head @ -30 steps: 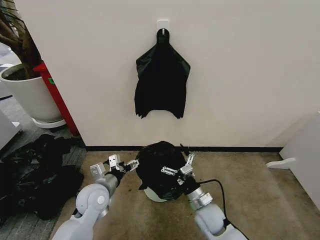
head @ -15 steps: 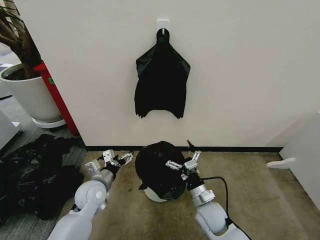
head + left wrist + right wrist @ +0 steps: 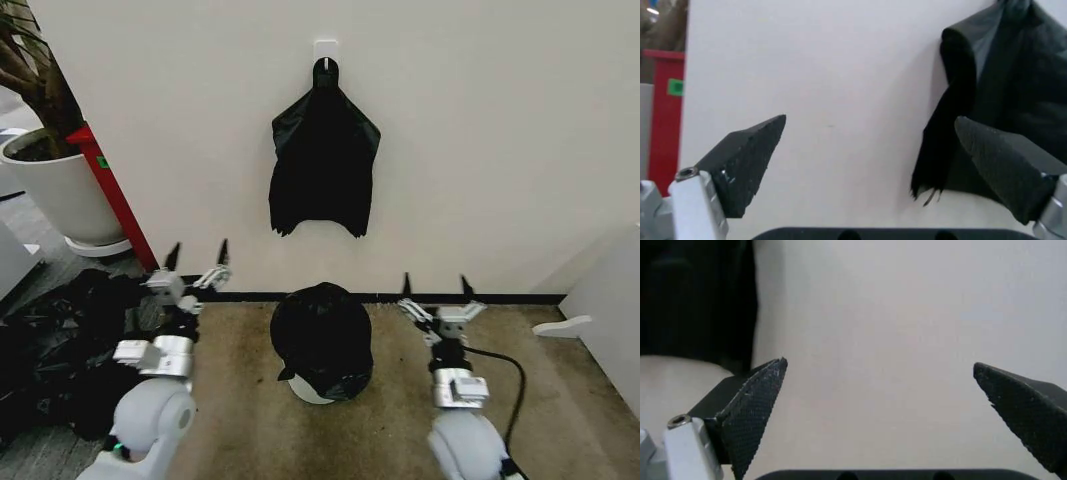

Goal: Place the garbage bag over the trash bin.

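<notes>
The glossy black garbage bag (image 3: 322,338) lies draped over the trash bin (image 3: 306,392), of which just a strip of white base shows beneath the plastic. My left gripper (image 3: 197,256) is raised to the left of the bag, open and empty, its tips pointing up along the wall. My right gripper (image 3: 436,284) stands to the right of the bag, also open and empty. Neither touches the bag. In the left wrist view my left gripper (image 3: 873,165) faces the wall, and in the right wrist view my right gripper (image 3: 887,410) does the same.
A bundle of black bags (image 3: 323,165) hangs from a wall hook above the bin. A heap of black plastic (image 3: 70,350) sprawls on the floor at the left, near a large white plant pot (image 3: 60,185) and a red panel (image 3: 115,195). White furniture (image 3: 605,295) stands at the right.
Both grippers have drawn away from the bag, moving outward and lifting until their tips point up at the wall. The bag stays draped over the bin.
</notes>
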Motion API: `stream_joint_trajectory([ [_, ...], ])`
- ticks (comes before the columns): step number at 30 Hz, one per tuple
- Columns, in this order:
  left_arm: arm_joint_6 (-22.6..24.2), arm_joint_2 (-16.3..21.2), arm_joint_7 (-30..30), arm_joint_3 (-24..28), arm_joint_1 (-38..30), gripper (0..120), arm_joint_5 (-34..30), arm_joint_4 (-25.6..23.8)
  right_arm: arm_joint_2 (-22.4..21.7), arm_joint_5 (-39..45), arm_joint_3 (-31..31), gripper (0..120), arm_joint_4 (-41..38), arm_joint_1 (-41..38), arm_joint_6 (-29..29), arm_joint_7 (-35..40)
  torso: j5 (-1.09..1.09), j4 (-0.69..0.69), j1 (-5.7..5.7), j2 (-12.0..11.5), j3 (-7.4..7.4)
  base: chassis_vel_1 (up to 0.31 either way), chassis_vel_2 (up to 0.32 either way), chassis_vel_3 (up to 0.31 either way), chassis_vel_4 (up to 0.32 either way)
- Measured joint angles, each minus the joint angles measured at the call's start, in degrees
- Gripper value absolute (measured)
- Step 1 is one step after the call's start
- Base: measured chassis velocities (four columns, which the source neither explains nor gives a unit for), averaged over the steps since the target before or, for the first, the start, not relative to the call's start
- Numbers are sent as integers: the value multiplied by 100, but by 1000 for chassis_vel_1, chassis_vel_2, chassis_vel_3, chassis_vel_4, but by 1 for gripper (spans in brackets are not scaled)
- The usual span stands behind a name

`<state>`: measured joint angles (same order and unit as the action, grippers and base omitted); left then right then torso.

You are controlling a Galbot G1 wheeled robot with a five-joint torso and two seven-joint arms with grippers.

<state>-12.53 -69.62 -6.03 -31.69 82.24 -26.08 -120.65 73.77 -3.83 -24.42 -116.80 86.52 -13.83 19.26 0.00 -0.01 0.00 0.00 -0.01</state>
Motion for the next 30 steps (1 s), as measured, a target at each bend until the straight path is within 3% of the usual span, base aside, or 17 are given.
stream_joint_trajectory([
  [6,2,-63,84,-37,265,100,8,-141,-90,168,-348,100,-131,197,31,-52,0,1,0,0,0,0,0,0,0],
  [30,63,-65,89,-5,259,100,-32,-143,-96,194,-325,100,-123,179,37,-77,0,0,0,0,1,0,0,0,0],
])
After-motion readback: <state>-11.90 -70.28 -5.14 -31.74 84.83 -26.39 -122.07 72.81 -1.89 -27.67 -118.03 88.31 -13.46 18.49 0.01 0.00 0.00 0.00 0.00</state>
